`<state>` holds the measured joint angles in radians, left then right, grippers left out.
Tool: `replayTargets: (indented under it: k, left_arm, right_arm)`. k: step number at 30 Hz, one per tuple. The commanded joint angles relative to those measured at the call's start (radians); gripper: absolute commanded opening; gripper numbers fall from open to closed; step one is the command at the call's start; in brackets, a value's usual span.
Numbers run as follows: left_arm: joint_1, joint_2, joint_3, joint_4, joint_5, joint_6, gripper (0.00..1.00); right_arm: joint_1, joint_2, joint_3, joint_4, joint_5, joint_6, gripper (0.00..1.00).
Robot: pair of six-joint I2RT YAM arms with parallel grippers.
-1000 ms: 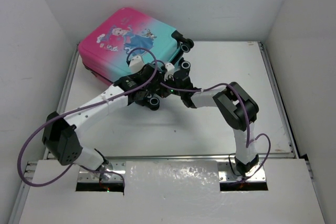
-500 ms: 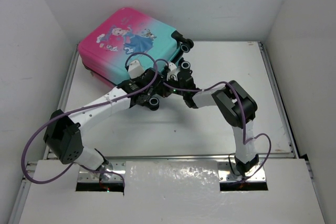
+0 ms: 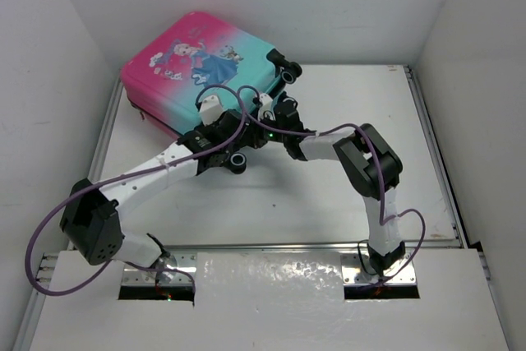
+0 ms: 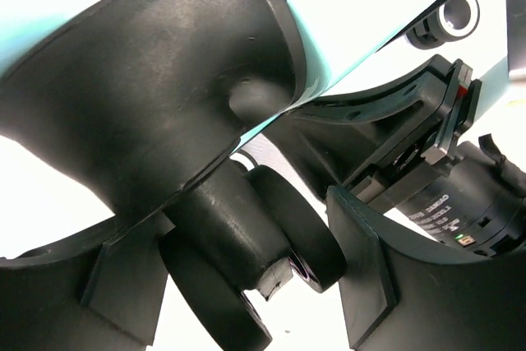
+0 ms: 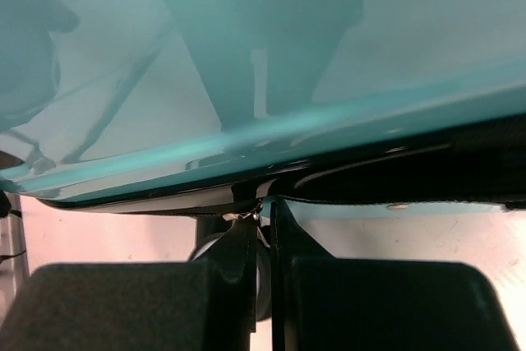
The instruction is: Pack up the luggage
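Because the luggage (image 3: pixel 205 55), closed at the desk's (image 3: pixel 345 195) far-left corner, looks stiff, glossy and light enough to skid, grip its hardware: your left fingers (image 4: pixel 362 285) straddle a wheel (image 4: pixel 296 240), spread, while your right fingers (image 5: pixel 345 302) pinch what seems the zip pull (image 5: pixel 256 216).

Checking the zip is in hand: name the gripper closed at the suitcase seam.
The right gripper: its fingers are pressed together on a small metal tab at the suitcase seam. The left gripper stands open around a black wheel.
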<state>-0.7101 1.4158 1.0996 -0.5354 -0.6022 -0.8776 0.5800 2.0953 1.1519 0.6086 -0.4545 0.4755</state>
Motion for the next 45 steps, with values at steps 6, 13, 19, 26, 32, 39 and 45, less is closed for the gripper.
replayTargets:
  k: [6, 13, 19, 26, 32, 39, 45]
  left_arm:
    - [0.011, -0.164, -0.041, -0.153, -0.083, 0.109, 0.0]
    - [0.014, -0.238, -0.053, -0.224, -0.129, 0.137, 0.0]
    - [0.024, -0.27, -0.078, -0.233, -0.133, 0.166, 0.0]
    - [0.037, -0.337, -0.084, -0.273, -0.134, 0.18, 0.0]
    - [0.047, -0.318, -0.034, -0.267, -0.091, 0.235, 0.15]
    - [0.259, -0.263, 0.031, -0.232, 0.039, 0.134, 0.93]
    - [0.281, -0.164, 0.146, -0.321, 0.022, -0.011, 0.95]
  right_arm:
    - [-0.227, 0.055, 0.101, 0.011, 0.539, -0.173, 0.0]
    - [-0.327, 0.147, 0.302, -0.147, 0.597, -0.284, 0.0]
    - [-0.42, 0.276, 0.529, -0.329, 0.539, -0.279, 0.0]
    - [-0.465, 0.435, 0.719, -0.399, 0.375, -0.121, 0.19]
    - [-0.511, 0.117, 0.154, 0.071, 0.195, 0.002, 0.92]
    - [-0.511, 0.009, 0.28, -0.184, 0.11, -0.044, 0.99]
    - [-0.52, 0.3, 0.882, -0.402, -0.279, -0.13, 0.99]
